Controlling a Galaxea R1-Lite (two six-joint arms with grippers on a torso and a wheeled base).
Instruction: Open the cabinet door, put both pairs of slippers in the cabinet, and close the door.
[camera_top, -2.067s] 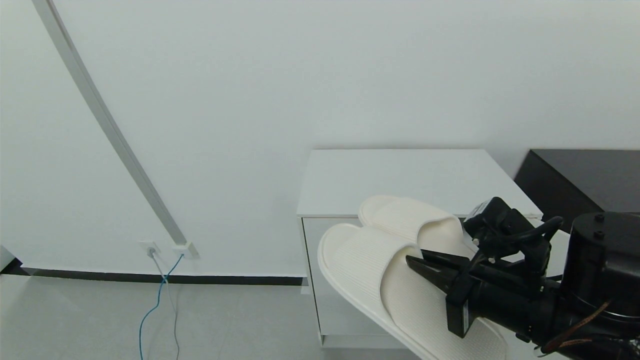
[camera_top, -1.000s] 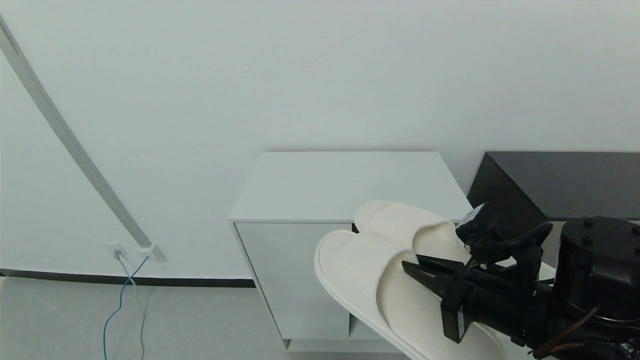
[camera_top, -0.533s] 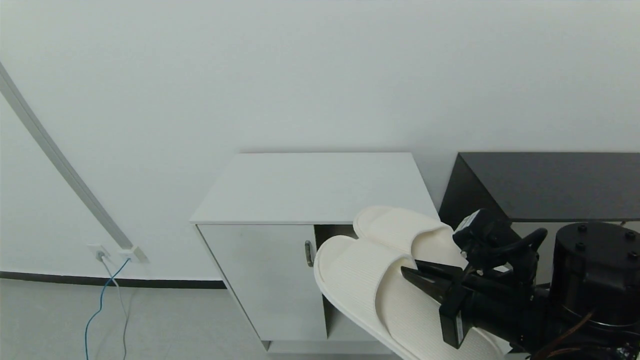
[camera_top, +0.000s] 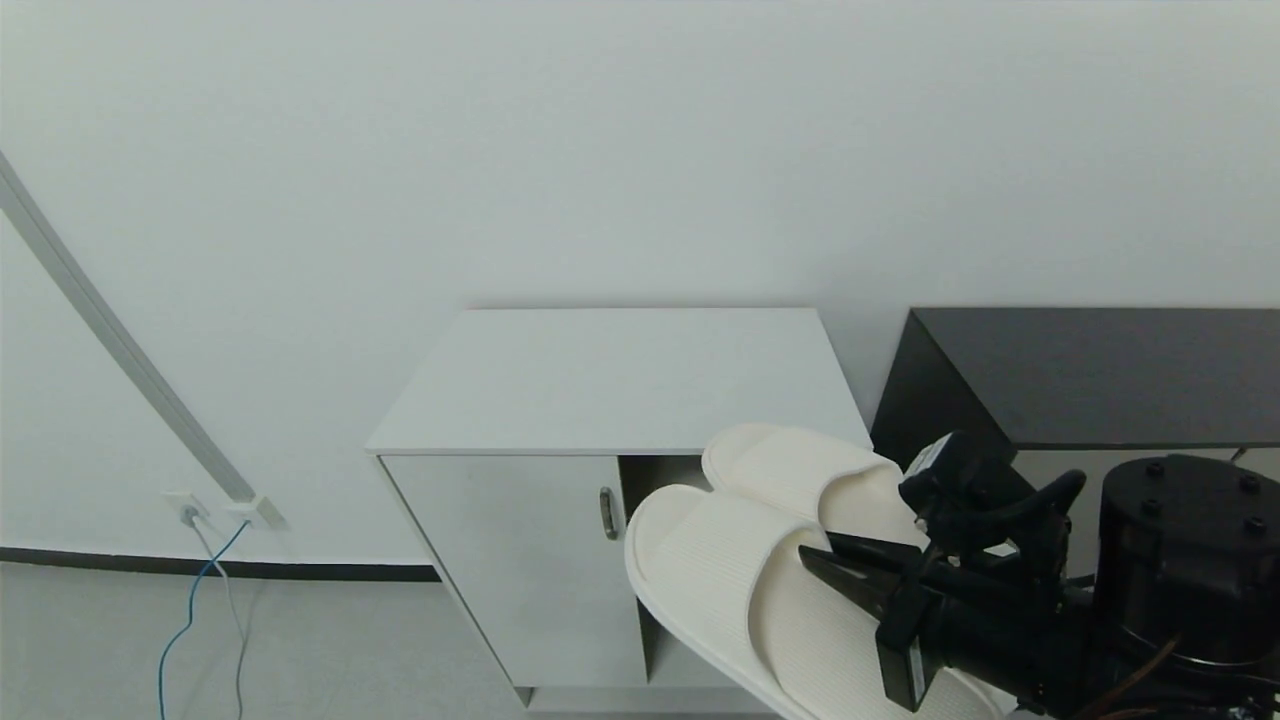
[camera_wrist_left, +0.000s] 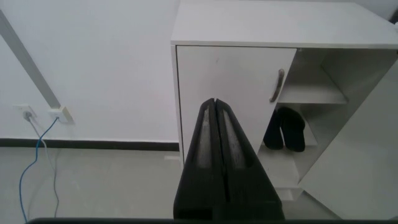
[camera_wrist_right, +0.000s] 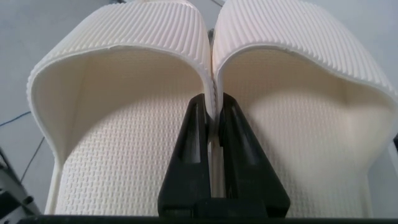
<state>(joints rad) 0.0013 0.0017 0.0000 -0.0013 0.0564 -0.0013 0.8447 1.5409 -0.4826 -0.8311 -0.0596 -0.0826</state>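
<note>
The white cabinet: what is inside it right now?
A dark pair of slippers stands below a shelf in the open half. The half behind the closed door is hidden. In the head view the white slippers cover most of the opening.

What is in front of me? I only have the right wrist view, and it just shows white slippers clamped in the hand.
Observer: A white cabinet stands just beyond the white slippers; its right side is open and its left door is shut.
Operator: Anything inside?
Observer: A dark pair of slippers is in there, below a shelf.
Operator: And the left hand?
Observer: The left hand is shut on nothing, aimed at that door.
</note>
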